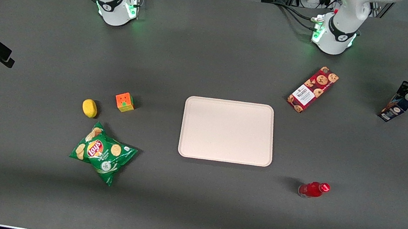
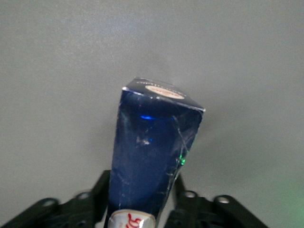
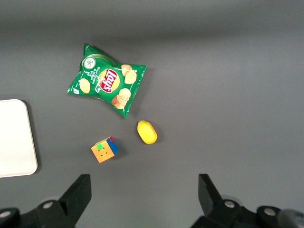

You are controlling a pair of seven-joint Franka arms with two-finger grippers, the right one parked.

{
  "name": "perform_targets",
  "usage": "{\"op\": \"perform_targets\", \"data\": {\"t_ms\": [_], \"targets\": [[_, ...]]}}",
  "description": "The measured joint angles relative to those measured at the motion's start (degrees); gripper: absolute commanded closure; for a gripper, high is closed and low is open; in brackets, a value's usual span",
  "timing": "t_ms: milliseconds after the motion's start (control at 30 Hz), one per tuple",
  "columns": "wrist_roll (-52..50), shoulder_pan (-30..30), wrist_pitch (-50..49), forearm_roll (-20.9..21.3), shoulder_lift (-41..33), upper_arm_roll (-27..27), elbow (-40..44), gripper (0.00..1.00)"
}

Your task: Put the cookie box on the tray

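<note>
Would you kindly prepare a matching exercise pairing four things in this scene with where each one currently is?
Things:
1. cookie box
2. tray
3. red bottle
4. red box

Places:
A. lying on the table, nearer the front camera than the tray
B. held between the fingers of the gripper, at the working arm's end of the table
C. flat mid-table, nothing on it
D. farther from the front camera than the tray

Pairs: 1-B, 2-C, 3-A, 4-D

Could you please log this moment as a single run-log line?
phase: carry | left gripper: shut on small dark blue cookie box, at working arm's table end | large cream-pink rectangular tray: no box on it yet
</note>
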Motion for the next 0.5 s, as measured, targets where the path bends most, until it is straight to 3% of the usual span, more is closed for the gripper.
{"op": "perform_targets", "data": {"t_ms": [200, 500], "targets": [[0.0, -1.2, -1.7, 0.0, -0.1, -0.4, 2.6, 1.00], [-0.8, -5.2, -14.0, -0.3, -1.9, -1.7, 16.1, 1.00]]}}
